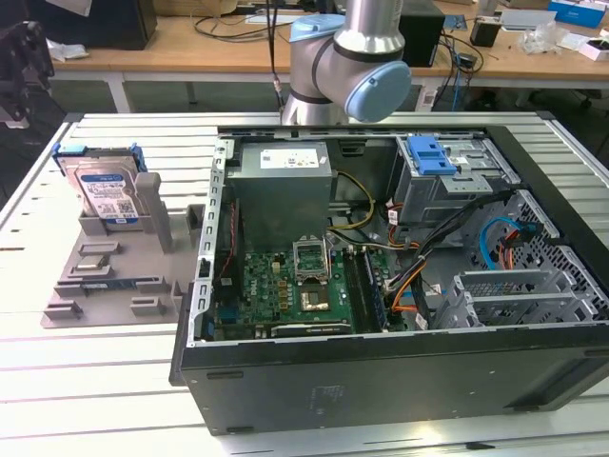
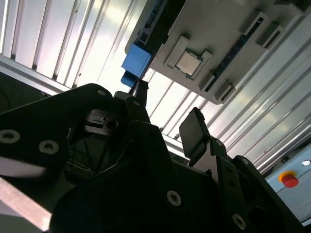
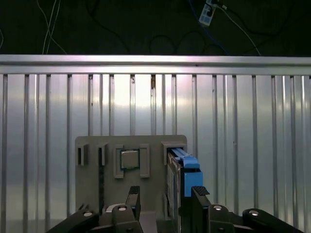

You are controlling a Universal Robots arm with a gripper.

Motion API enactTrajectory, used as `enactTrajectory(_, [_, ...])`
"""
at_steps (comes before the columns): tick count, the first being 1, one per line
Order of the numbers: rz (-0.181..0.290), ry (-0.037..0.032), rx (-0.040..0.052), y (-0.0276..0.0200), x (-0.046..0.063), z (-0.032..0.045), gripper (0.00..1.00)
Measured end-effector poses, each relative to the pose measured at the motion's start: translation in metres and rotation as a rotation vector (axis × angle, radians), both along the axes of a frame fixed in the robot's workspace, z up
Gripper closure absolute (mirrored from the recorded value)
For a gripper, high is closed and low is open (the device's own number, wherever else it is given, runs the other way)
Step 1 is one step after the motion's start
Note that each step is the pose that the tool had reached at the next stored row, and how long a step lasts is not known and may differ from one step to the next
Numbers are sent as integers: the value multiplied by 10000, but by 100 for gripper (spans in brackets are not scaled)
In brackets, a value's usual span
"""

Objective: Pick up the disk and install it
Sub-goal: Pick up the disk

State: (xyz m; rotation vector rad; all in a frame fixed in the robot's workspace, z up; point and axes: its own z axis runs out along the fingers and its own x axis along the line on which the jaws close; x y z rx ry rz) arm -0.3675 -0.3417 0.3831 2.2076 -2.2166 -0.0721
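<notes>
The disk point(image 1: 107, 190), a silver drive with a white-and-blue label in a bright blue carrier, stands on edge in a grey holder point(image 1: 114, 257) at the exterior view's left, outside the computer case. In both wrist views my gripper point(image 3: 166, 196) point(image 2: 167, 119) hangs open and well above that holder, holding nothing. In the first wrist view the disk point(image 3: 183, 170) shows edge-on below the gap between the black fingers point(image 3: 200, 198), closer to one of them. The second wrist view shows its blue carrier corner point(image 2: 136, 60) past a fingertip.
An open computer case point(image 1: 205, 314) fills the middle of the slatted metal table point(image 1: 95, 400), with a grey power-supply box point(image 1: 285, 181), a motherboard point(image 1: 285, 290) and a drive bay with a blue clip point(image 1: 433, 152). The arm point(image 1: 347, 57) rises behind the case. A small chip point(image 3: 130, 158) sits in the holder.
</notes>
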Motion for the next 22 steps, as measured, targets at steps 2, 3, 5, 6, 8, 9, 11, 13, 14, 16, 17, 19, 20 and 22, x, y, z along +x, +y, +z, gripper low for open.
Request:
enactTrajectory(2, [0, 0, 1, 13, 0, -35, 46])
enactTrajectory(3, [2, 0, 0, 16, 1, -56, 46])
enactTrajectory(5, [0, 2, -1, 18, 0, -101, 46])
enactTrajectory(6, [0, 2, -1, 19, 1, -137, 46])
enactTrajectory(8, [-3, 5, -1, 32, 9, -175, 46])
enactTrajectory(9, [1, 5, 0, 56, 21, -199, 46])
enactTrajectory(11, [0, 5, 0, 99, 44, -233, 46])
enactTrajectory(13, [2, 8, -1, 160, 75, -279, 46])
enactTrajectory(14, [4, 6, 0, 179, 83, -298, 46])
enactTrajectory(16, [10, 8, -1, 217, 97, -337, 46])
enactTrajectory(17, [17, 7, 0, 244, 108, -370, 46])
enactTrajectory(19, [37, 6, -1, 279, 115, -430, 46])
enactTrajectory(20, [66, 7, -1, 290, 117, -461, 46])
enactTrajectory(22, [129, 6, -1, 309, 119, -535, 46])
